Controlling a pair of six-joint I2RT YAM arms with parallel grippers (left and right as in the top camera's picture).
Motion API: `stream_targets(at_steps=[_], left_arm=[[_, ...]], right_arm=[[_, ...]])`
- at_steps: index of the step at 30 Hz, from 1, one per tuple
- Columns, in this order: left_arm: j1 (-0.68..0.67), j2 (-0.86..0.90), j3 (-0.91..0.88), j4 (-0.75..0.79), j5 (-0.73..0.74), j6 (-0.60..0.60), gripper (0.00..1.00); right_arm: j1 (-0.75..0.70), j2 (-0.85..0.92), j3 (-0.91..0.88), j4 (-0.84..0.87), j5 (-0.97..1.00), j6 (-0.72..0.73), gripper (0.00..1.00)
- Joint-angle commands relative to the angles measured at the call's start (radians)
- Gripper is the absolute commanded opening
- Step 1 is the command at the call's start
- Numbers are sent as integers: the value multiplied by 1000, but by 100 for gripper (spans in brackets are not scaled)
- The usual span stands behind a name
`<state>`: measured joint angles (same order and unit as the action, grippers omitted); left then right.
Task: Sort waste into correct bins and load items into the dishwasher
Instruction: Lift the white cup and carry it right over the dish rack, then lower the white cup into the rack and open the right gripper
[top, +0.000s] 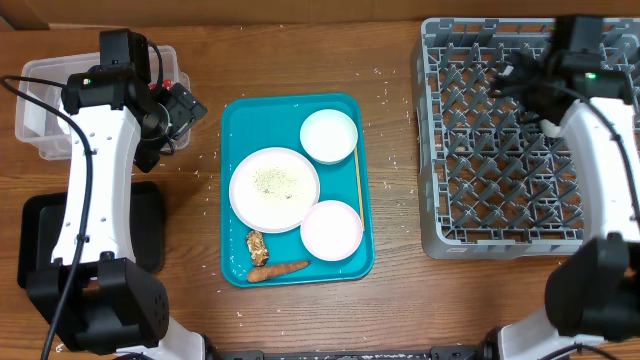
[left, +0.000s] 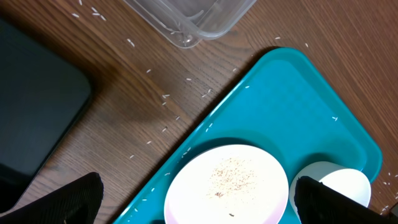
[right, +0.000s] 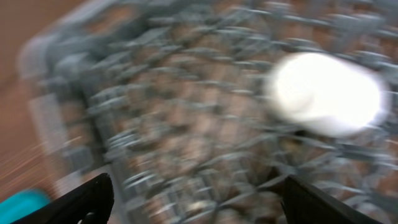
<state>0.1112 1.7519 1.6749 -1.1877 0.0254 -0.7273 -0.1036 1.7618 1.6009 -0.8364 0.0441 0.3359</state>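
- Overhead: arms cover part of tub (top: 35, 110) and black tray (top: 40, 230) left of the teal tray (top: 240, 120), and part of the rack (top: 480, 200) right of it. On it lie plate (top: 275, 188), bowl (top: 329, 136), pink plate (top: 331, 229), lump (top: 257, 246), carrot (top: 280, 269).
- Left wrist: left gripper (left: 198, 186) spread wide, empty, over the plate; bowl cut off.
- Right wrist: blurred; right gripper (right: 199, 183) spread, empty; cup (right: 326, 93) in rack.

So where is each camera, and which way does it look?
Overhead: above the table, facing straight down at tray, rack, left arm, right arm.
Left wrist: on the left arm, facing down at tub, tray, plate; left fingers show.
Right wrist: on the right arm, facing the rack, blurred; right fingers show.
Overhead and left wrist share tray, plate and tub.
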Motion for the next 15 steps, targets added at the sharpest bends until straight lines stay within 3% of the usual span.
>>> stream_targets(at_steps=[1,4,8,15], left_arm=[[-7,-18,-5,-1,-7,-6,100],[-8,-18,-5,-1,-7,-6,100],[-8,-18,-5,-1,-7,-6,100],[-7,-18,-5,-1,-7,-6,100]], right_arm=[[107,-99,16,40,165,-2,77],[119,-63,15,44,257,-3,46],[75,24,15,48,259,-2,18],[-43,154,15,99,250,-3,15]])
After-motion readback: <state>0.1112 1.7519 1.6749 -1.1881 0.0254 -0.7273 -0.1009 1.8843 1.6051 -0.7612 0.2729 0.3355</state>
